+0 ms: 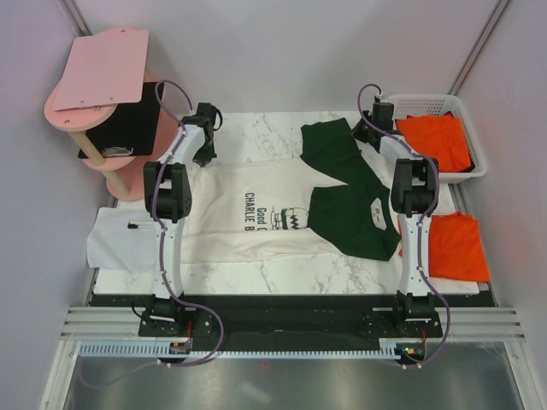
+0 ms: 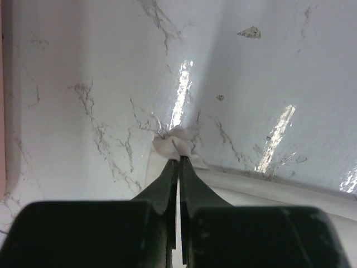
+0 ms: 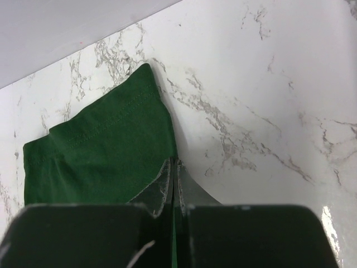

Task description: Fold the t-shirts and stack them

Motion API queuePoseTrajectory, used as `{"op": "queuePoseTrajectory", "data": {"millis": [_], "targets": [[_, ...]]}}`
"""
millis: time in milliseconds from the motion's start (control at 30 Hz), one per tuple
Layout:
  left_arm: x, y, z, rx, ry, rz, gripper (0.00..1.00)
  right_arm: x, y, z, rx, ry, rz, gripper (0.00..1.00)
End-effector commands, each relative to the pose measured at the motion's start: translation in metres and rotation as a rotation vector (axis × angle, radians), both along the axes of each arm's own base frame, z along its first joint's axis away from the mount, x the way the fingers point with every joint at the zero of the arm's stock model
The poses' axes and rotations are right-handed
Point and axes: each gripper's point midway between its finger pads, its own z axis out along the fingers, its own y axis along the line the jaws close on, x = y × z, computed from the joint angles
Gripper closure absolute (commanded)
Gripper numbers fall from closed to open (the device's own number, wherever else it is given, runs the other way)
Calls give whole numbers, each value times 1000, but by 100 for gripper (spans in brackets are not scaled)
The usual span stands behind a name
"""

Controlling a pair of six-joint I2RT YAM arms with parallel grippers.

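Note:
The cream-white t-shirt with the Charlie Brown print lies spread on the marble table. One dark green sleeve reaches toward the far edge and the other lies folded over the body. My left gripper is shut on a pinch of the shirt's cream cloth at its far left corner; the jaws are closed. My right gripper is shut on the edge of the far green sleeve, jaws closed. One orange t-shirt lies in the basket and another on the table at right.
A white plastic basket stands at the back right. A pink stand with a black board is at the back left. White sheets lie at the table's left edge, partly under the shirt.

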Motion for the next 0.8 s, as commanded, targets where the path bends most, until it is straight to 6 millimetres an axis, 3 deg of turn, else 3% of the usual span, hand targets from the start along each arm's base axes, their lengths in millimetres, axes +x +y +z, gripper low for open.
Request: {"op": "queuePoseTrajectory", "data": {"millis": [0,67,233,500,567,600,633,767], "targets": [[0,4,15,-10,-25,24,98,5,9,68,0,-125,34,100],[-2,2,33,-19,-54,18,98,2,11,74,3,-131,40,100],[-11,-10,71,-60,-106,-12,98,-5,18,114,20,-188,58,100],[-41,-26,96,-111,-92,-51,98,-32,26,179,42,-261,90,100],[-53,-28,96,-106,-66,-60,98,-44,26,175,48,-237,96,100],[-57,-26,103,-93,-73,-55,98,-52,27,186,53,-247,102,100],[-61,-25,106,-87,-67,-49,98,-60,28,175,59,-218,106,100],[-86,-15,113,-51,-21,-27,98,-90,31,170,67,-172,126,100]]}}
